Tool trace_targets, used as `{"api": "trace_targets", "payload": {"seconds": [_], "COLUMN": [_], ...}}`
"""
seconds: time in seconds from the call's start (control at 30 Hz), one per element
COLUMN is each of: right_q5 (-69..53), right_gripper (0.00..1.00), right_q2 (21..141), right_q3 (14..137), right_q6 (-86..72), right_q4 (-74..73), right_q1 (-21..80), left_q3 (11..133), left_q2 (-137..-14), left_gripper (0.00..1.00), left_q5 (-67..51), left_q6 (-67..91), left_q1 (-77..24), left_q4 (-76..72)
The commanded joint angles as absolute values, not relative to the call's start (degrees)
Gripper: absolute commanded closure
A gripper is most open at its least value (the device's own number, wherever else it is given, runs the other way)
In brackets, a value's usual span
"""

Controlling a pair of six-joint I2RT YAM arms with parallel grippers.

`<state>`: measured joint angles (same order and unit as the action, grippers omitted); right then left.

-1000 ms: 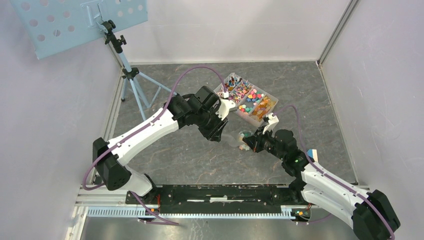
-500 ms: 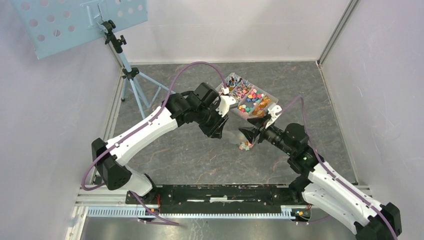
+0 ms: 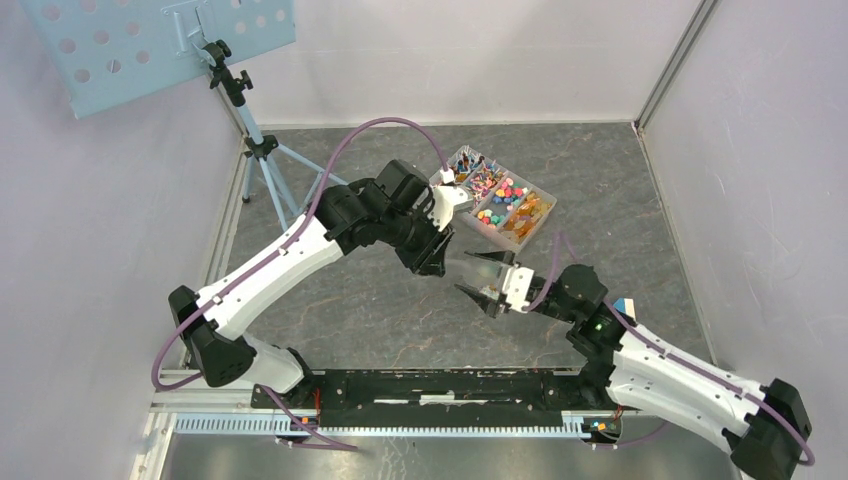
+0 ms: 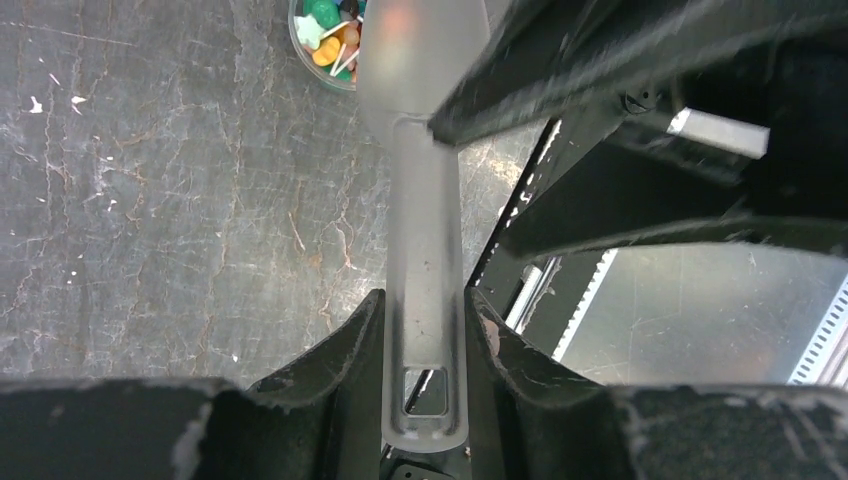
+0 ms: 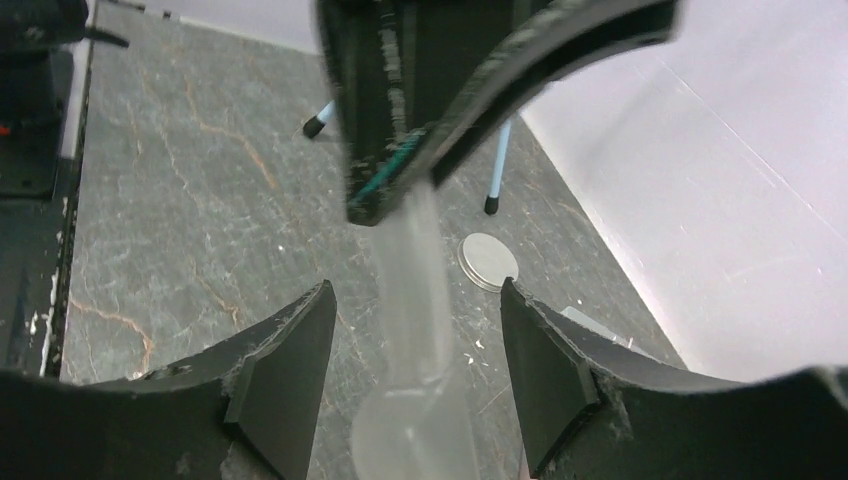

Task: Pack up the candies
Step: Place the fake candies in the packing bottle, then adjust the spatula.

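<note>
My left gripper (image 3: 437, 262) (image 4: 425, 300) is shut on the handle of a frosted clear plastic scoop (image 4: 425, 230). The scoop's round end points toward the right arm. My right gripper (image 3: 468, 274) (image 5: 415, 300) is open, one finger on each side of the scoop (image 5: 410, 290) without touching it. In the left wrist view a small round cup (image 4: 322, 45) of green, orange and red candies stands on the floor beyond the scoop's bowl. A clear compartment tray (image 3: 540, 195) at the back holds several sorts of candies (image 3: 500, 195).
A grey round lid disc (image 5: 488, 262) lies on the dark stone floor beyond the right fingers. A tripod stand (image 3: 262, 150) with a blue perforated plate (image 3: 150, 40) stands at the back left. White walls enclose the floor; a black rail (image 3: 440, 390) runs along the near edge.
My right gripper has opened, swung up off the floor and turned left, now straddling the scoop's end. The left arm rose slightly, its grip on the scoop unchanged.
</note>
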<state>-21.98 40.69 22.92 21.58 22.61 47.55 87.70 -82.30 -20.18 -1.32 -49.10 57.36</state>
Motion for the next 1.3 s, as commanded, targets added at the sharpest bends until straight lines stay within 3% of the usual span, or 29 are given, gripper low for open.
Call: {"api": "trace_targets", "payload": {"seconds": [0.0, 0.17, 0.27, 0.47, 0.53, 0.7, 0.77, 1.27], "right_q5": [-14.18, -3.60, -1.64, -1.50, -1.28, -1.25, -2.38, -0.35], "right_gripper": [0.33, 0.45, 0.66, 0.99, 1.00, 1.00, 1.00, 1.00], "right_q2": [43.21, 47.11, 49.02, 53.59, 55.34, 58.12, 59.25, 61.26], "right_q3": [26.85, 28.08, 27.61, 28.45, 29.19, 30.40, 31.34, 31.31], "right_q6": [32.82, 36.60, 36.38, 33.68, 32.43, 26.50, 25.09, 23.20], "right_q4": [21.82, 23.53, 27.79, 34.34, 35.91, 41.73, 42.54, 47.44], "right_q1": [53.15, 58.51, 59.66, 60.40, 60.47, 60.47, 60.62, 61.90], "left_q3": [91.37, 91.67, 91.76, 90.70, 89.88, 86.56, 84.74, 80.32], "left_q2": [-81.19, -81.17, -80.49, -78.06, -77.07, -73.63, -72.63, -71.88], "left_gripper": [0.98, 0.98, 0.97, 0.92, 0.89, 0.65, 0.61, 0.65], "left_q5": [-22.72, -23.38, -22.79, -21.17, -20.35, -14.38, -13.65, -14.58], "left_q6": [3.14, 3.77, 4.13, 5.14, 5.34, 5.27, 5.49, 7.34], "left_q1": [-48.91, -48.95, -48.87, -48.52, -48.43, -48.25, -48.18, -48.20], "left_q4": [56.61, 56.30, 55.81, 54.85, 54.25, 51.56, 49.83, 46.47]}}
